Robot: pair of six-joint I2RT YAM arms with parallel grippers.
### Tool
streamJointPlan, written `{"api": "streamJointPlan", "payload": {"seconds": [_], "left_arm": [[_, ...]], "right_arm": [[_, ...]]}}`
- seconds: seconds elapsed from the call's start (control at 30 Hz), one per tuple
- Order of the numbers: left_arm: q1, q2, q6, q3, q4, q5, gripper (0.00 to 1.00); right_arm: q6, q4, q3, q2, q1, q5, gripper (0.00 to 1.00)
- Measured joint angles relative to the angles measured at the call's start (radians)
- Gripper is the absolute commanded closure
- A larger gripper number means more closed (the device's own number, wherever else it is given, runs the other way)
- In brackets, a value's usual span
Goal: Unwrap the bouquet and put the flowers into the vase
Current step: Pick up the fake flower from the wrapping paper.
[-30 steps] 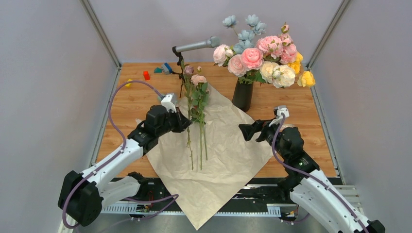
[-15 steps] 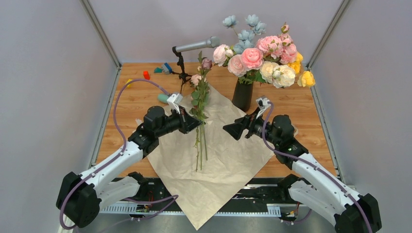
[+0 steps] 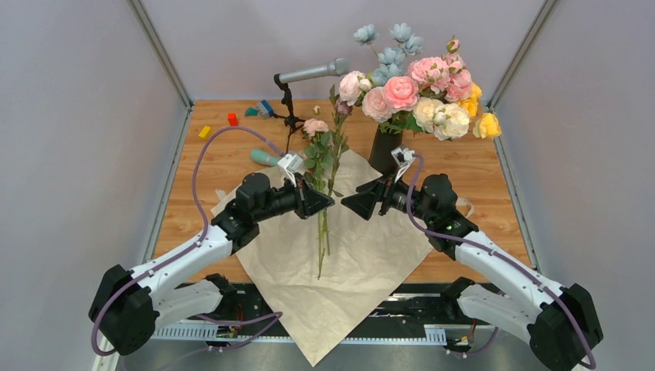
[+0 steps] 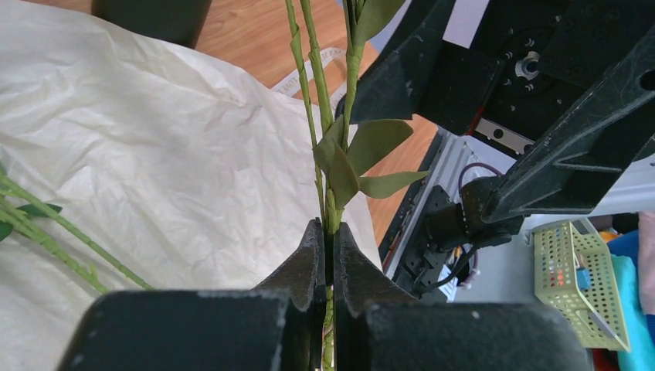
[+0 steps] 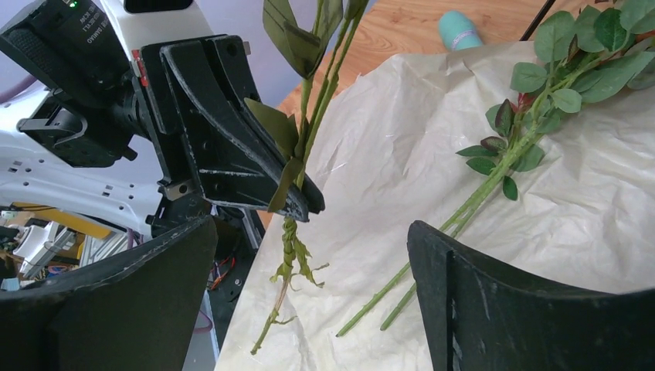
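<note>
Thin green stems of the flowers [image 4: 330, 147] pinched partway down between the closed fingers of the left gripper [image 4: 326, 229], upright over the paper [image 3: 363, 259], leaves just above the grip, lower ends dangling free a little above the sheet. At the top of these stems, in the overhead view, a small mauve bloom [image 3: 341, 107] close beside the big bunch in the vase [image 3: 385, 154]. More flowers flat on the paper to the left of the held ones, with a pink bloom [image 3: 314, 126] out past the sheet's far edge and long stems lying back toward the near side. Paper unwrapped and spread as a crumpled beige diamond on the table [image 3: 201, 174], near corner hanging past the table edge. Vase upright at the paper's far right edge, dark and glossy, already full of pink, cream, blue and yellow blooms. Right gripper [image 3: 349, 205] spread wide and holding nothing, tips aimed at the left gripper's tips, just beside the held stems and apart from them. Farther back, a microphone [image 3: 313, 73] on a small stand, and a few coloured blocks [image 3: 232, 120] near the far left of the table.
</note>
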State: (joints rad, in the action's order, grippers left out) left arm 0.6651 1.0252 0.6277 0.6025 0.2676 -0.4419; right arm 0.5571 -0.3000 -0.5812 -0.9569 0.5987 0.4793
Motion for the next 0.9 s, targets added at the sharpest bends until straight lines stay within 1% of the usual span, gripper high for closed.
{"api": "streamJointPlan", "payload": {"seconds": [0.37, 0.43, 0.53, 0.7, 0.73, 0.9], "left_arm": [[0.047, 0.048, 0.025, 0.0, 0.06, -0.008, 1.0], [0.056, 0.054, 0.026, 0.0, 0.069, -0.01, 1.0], [0.069, 0.062, 0.03, 0.0, 0.076, -0.013, 1.0], [0.077, 0.069, 0.031, 0.0, 0.088, -0.015, 1.0], [0.077, 0.072, 0.032, 0.0, 0.09, -0.017, 1.0], [0.082, 0.085, 0.032, 0.0, 0.091, -0.025, 1.0]], "right_arm": [[0.019, -0.069, -0.024, -0.087, 0.016, 0.035, 0.16], [0.025, -0.081, -0.026, -0.103, 0.016, 0.04, 0.19], [0.033, -0.097, -0.029, -0.124, 0.016, 0.047, 0.26], [0.049, -0.123, -0.03, -0.143, 0.018, 0.059, 0.4], [0.051, -0.128, -0.03, -0.148, 0.019, 0.063, 0.46], [0.06, -0.143, -0.035, -0.169, 0.023, 0.073, 0.64]]}}
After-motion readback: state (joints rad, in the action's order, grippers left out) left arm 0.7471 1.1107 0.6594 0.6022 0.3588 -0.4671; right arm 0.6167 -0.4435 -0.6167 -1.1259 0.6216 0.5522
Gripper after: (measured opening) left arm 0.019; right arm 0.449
